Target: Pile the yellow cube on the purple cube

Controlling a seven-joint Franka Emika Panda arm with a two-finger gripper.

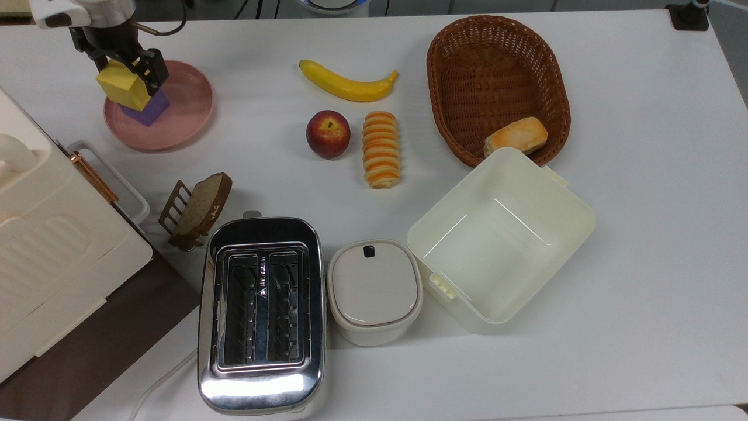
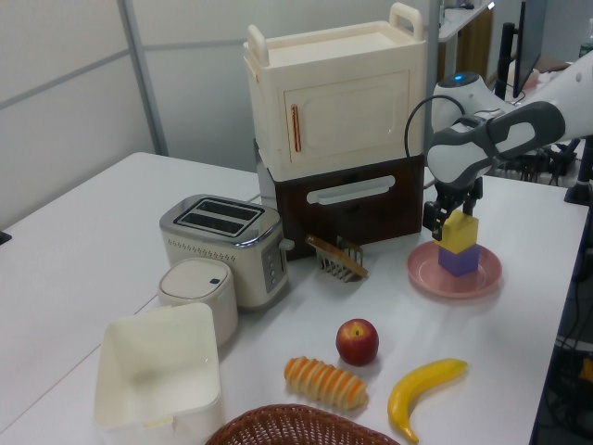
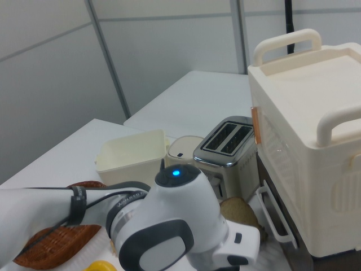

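Observation:
The yellow cube (image 1: 121, 86) (image 2: 460, 232) rests on top of the purple cube (image 1: 149, 109) (image 2: 459, 260). Both stand on a pink plate (image 1: 184, 111) (image 2: 485, 277) at the top view's upper left. My gripper (image 1: 121, 63) (image 2: 451, 209) hangs just above the stack. It is open, and its dark fingers reach down on either side of the yellow cube's upper part. The arm's white body (image 3: 169, 237) is at the bottom of the right view.
A cream cabinet (image 1: 47, 234) and a toast rack with a bread slice (image 1: 198, 207) stand close to the plate. Further along are a toaster (image 1: 260, 310), lidded pot (image 1: 374, 289), open cream box (image 1: 502, 234), apple (image 1: 328, 134), banana (image 1: 347, 85), striped roll (image 1: 381, 149) and wicker basket (image 1: 497, 82).

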